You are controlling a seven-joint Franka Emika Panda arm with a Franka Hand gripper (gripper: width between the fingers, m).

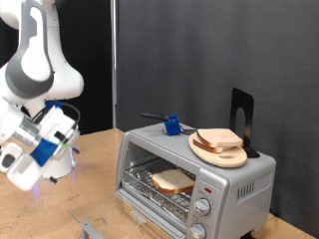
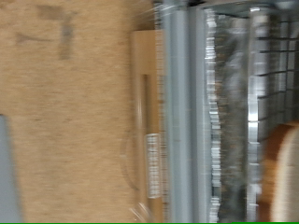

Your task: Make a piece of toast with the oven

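Observation:
The silver oven [image 1: 239,179] stands at the exterior view's right with its glass door [image 1: 150,211] folded down. A slice of toast [image 1: 172,180] lies on the wire rack inside. My gripper [image 1: 22,169] hangs at the exterior view's left, well away from the oven and above the wooden table, with nothing visible in it. The wrist view is blurred. It shows the table, the open door [image 2: 149,121], the rack [image 2: 238,103] and an edge of the toast [image 2: 282,177]. My fingers do not show there.
A round wooden board [image 1: 221,155] with two more bread slices [image 1: 219,139] sits on top of the oven, beside a small blue object [image 1: 171,125] and a black stand [image 1: 242,118]. The open oven door's grey handle shows at the bottom edge.

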